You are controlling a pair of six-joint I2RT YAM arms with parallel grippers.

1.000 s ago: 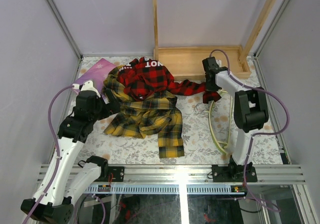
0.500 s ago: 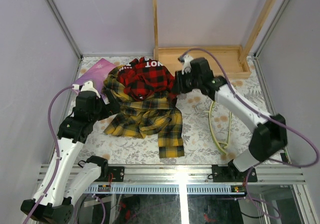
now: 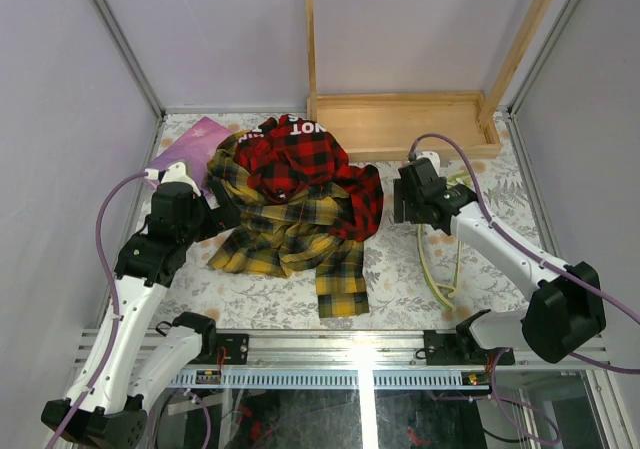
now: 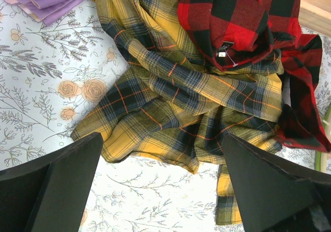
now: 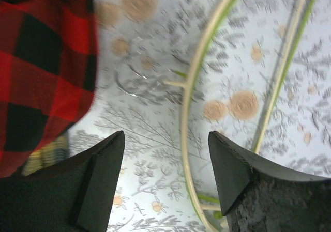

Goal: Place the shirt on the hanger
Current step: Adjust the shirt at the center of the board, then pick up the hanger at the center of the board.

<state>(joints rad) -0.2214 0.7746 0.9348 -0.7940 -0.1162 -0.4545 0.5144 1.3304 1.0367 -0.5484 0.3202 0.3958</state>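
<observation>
There are two grippers, two plaid clothes, one hanger, one folded purple cloth and one wooden tray.

The shirt (image 3: pixel 290 241) is yellow and black. It lies bunched up on the left half of the table (image 3: pixel 400 281), about midway between the near and far edges. The red plaid garment (image 3: pixel 300 159) lies on top of its far part. The hanger (image 5: pixel 184 108) is thin and pale green. It lies flat on the table's right half, apart from the shirt. The purple cloth (image 3: pixel 195 144) sits in the far left corner. The wooden tray (image 3: pixel 400 124) sits along the far edge.

The left gripper (image 4: pixel 161 139) hangs over the shirt's left edge with its fingers wide apart and nothing in them. The right gripper (image 5: pixel 165 136) is over the hanger, fingers apart, holding nothing.

A second ago the right gripper was pinched on the red sleeve and had it pulled out toward the right edge. Now the sleeve is let go and lies folded on the right side of the pile. The right arm has moved toward the near edge. The left arm and the shirt have not moved.
</observation>
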